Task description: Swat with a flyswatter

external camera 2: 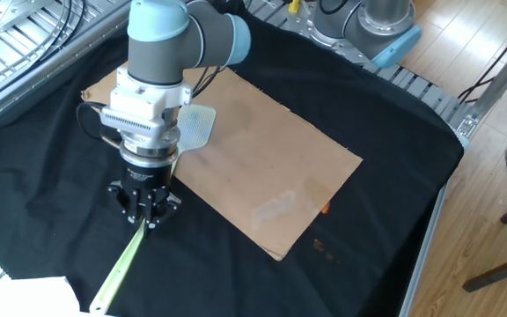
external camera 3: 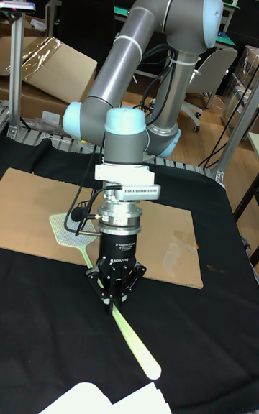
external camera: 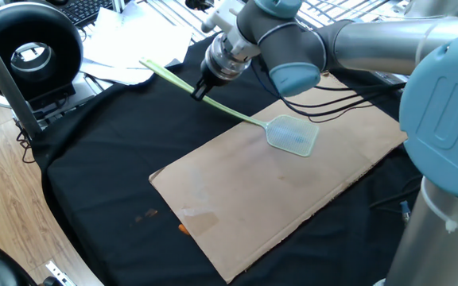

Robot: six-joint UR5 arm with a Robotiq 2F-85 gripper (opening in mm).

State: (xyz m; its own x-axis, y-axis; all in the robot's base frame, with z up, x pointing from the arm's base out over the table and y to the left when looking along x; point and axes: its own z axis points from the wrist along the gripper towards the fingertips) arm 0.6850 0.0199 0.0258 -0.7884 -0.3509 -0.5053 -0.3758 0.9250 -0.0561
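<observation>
Where one fixed view is consulted, the hand (external camera: 200, 89) is recorded clenched on the thin handle of the flyswatter (external camera: 237, 115), partway along its length. Its mesh head is noted over the far part of the cardboard sheet (external camera: 237, 202), which lies on the black cloth (external camera: 94, 175) of the counter; contact between head and sheet cannot be told. White papers (external camera: 122, 48) and a black round device (external camera: 30, 48) are listed beyond the cloth.

From the other fixed view, the hand (external camera 2: 145, 209) is seen pointed down, the flyswatter (external camera 2: 128, 260) handle passing through its fingers toward the near cloth edge, the head (external camera 2: 195, 127) beside the wrist above the cardboard sheet (external camera 2: 262, 167).

From the tall fixed view, the hand (external camera 3: 113, 287) grips the flyswatter (external camera 3: 137, 341) at mid-handle, head (external camera 3: 69, 230) over the cardboard sheet (external camera 3: 173, 241).
</observation>
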